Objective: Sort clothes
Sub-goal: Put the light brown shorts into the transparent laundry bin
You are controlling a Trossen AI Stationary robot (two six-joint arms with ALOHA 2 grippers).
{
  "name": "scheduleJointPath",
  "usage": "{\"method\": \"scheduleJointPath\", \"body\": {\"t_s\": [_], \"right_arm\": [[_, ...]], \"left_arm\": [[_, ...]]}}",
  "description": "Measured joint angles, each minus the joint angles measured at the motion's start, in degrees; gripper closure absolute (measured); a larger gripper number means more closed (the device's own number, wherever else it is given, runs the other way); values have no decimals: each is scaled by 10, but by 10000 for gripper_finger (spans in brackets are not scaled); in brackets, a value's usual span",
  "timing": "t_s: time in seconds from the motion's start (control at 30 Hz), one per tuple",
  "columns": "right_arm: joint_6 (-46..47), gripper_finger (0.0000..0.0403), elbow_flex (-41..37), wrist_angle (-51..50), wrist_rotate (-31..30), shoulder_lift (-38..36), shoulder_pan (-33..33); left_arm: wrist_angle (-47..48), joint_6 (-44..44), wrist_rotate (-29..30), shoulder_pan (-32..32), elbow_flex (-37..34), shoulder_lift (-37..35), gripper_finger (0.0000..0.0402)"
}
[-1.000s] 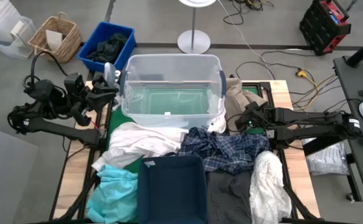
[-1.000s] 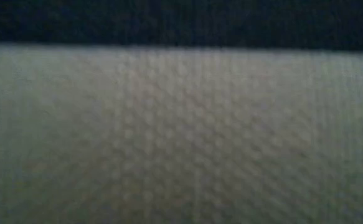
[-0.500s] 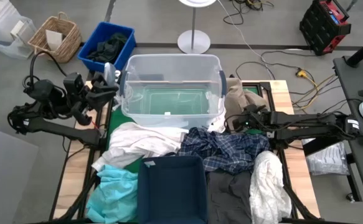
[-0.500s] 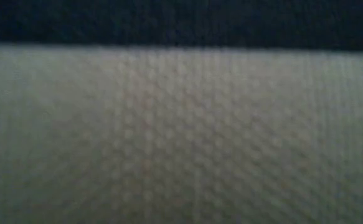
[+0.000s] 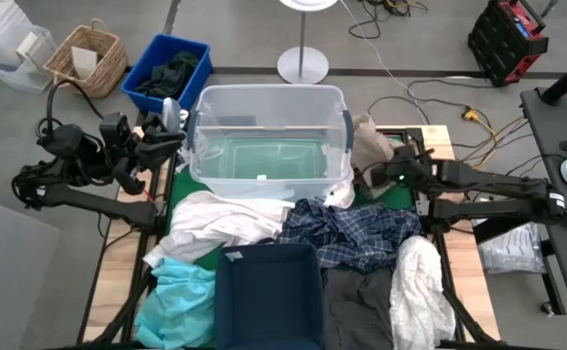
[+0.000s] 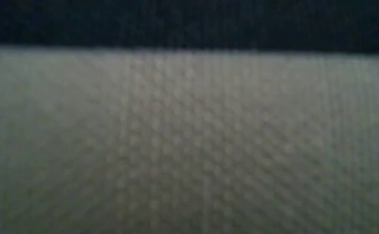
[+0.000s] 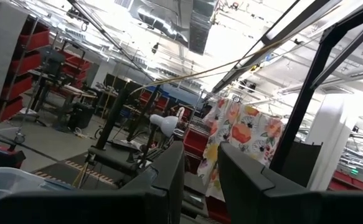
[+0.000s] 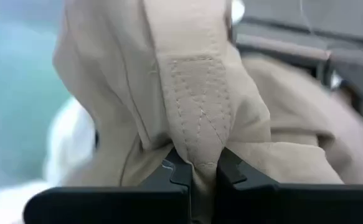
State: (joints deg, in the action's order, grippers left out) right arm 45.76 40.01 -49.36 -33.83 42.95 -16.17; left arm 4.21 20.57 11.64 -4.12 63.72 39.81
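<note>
The clothes lie over the table's near half: a white garment (image 5: 220,219), a teal one (image 5: 181,292), a plaid shirt (image 5: 356,233), a dark grey one (image 5: 361,301) and another white one (image 5: 419,282). A beige garment (image 5: 369,146) is bunched at the far right, beside the clear tub (image 5: 268,136). My right gripper (image 5: 364,177) is shut on the beige garment (image 8: 187,81). My left gripper (image 5: 171,122) waits by the tub's far left corner, open (image 7: 200,180) and holding nothing. Pale cloth close to the lens fills the low view. My right gripper pinches a stitched fold of the beige garment (image 8: 197,140) between its two fingers (image 8: 175,171). It reaches in from the table's right side. The cloth rises bunched ahead of the fingers, and the rest of it rests beside the tub.
A navy fabric bin (image 5: 268,292) stands at the near middle, between the teal and dark grey clothes. Beyond the table's far left are a blue crate of dark clothes (image 5: 166,73) and a wicker basket (image 5: 88,53). A lamp base (image 5: 302,63) stands behind the tub.
My right gripper has closed on the beige garment and lifted it a little. The garment's near part now stands more bunched beside the tub. The other clothes lie as before.
</note>
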Motion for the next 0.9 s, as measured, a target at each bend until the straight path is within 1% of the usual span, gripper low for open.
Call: {"method": "scheduleJointPath", "body": {"t_s": [0.13, 0.27, 0.4, 0.57, 0.73, 0.83, 0.9], "right_arm": [[-19, 392, 61, -9, -23, -19, 0], [-39, 393, 122, -8, -69, -31, 0], [-99, 393, 187, 29, -100, -32, 0], [-207, 393, 260, 120, -116, -22, 0], [-317, 392, 320, 227, -116, -5, 0], [-372, 392, 351, 282, -105, 10, 0], [-400, 392, 371, 315, -86, 22, 0]], "left_arm": [[-1, -4, 0, 0, 0, 0, 323], [-3, -4, 0, 0, 0, 0, 323], [-3, -6, 0, 0, 0, 0, 323], [-8, -16, 0, 0, 0, 0, 323], [-16, -17, 0, 0, 0, 0, 323], [-17, -19, 1, 0, 0, 0, 323], [-20, -20, 18, 0, 0, 0, 323]]}}
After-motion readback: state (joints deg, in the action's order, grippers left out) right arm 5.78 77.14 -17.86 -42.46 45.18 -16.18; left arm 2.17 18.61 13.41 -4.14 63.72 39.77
